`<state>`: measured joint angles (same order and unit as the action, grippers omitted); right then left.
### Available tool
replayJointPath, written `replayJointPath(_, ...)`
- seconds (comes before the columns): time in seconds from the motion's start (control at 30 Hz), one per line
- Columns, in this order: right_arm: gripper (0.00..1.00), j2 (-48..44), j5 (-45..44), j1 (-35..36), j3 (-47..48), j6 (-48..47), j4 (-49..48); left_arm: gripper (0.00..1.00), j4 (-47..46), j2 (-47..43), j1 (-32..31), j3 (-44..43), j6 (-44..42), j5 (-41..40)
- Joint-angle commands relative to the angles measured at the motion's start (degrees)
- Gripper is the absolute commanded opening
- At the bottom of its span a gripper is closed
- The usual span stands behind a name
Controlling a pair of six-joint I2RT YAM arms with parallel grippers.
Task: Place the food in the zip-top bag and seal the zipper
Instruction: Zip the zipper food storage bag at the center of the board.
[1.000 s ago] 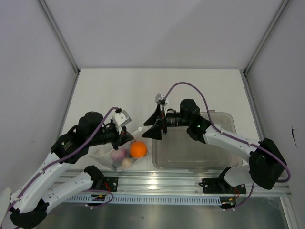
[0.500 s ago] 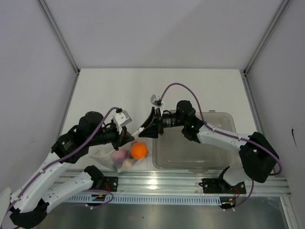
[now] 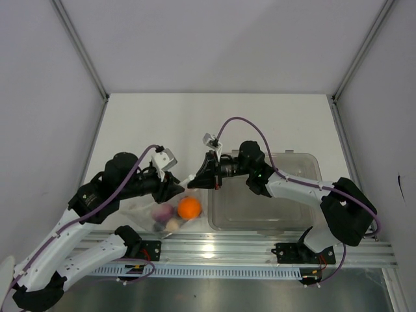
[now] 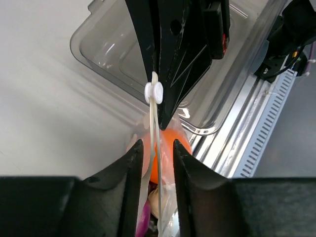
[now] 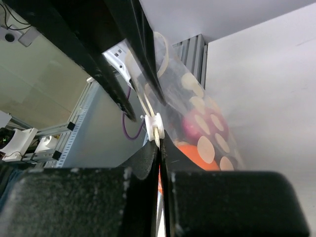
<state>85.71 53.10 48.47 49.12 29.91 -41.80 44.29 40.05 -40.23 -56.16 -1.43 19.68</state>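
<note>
Both arms are built of white tubular links joined by bulky black motor housings: the left arm [image 3: 91, 259] and the right arm [image 3: 299, 188]. A purple cable [image 3: 242, 121] loops along each one to a small white camera block [image 3: 209, 139] at the wrist. Black brackets [image 3: 148, 247] anchor the bases. The left gripper [image 4: 157, 144] and right gripper [image 5: 159, 148] carry matte black fingers [image 4: 129, 182] that taper to narrow tips.

Clear tub [image 3: 273, 208] seemingly against metal rail [image 3: 247, 250].
</note>
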Motion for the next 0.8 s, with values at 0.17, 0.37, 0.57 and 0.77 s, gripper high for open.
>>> replayJointPath(0.17, 0.00, -1.7, -1.8, 1.5, -0.5, -2.0, 0.0, 0.65, -6.8, 0.3, 0.1, -3.3, 3.2, -0.1)
replayJointPath(0.37, 0.00, -2.9, -2.6, 2.6, -0.8, -3.1, 1.0, 0.53, -9.1, 4.7, 0.2, -4.9, 3.4, 4.7)
replayJointPath(0.57, 0.00, -3.8, -3.2, 2.7, -1.3, -3.7, 1.5, 0.40, -10.5, 6.8, 0.8, -4.0, 3.0, 9.3)
replayJointPath(0.77, 0.00, -4.7, -3.5, 2.6, -1.3, -4.8, 2.8, 0.29, -11.1, 7.1, 3.8, -2.5, 4.1, 15.7)
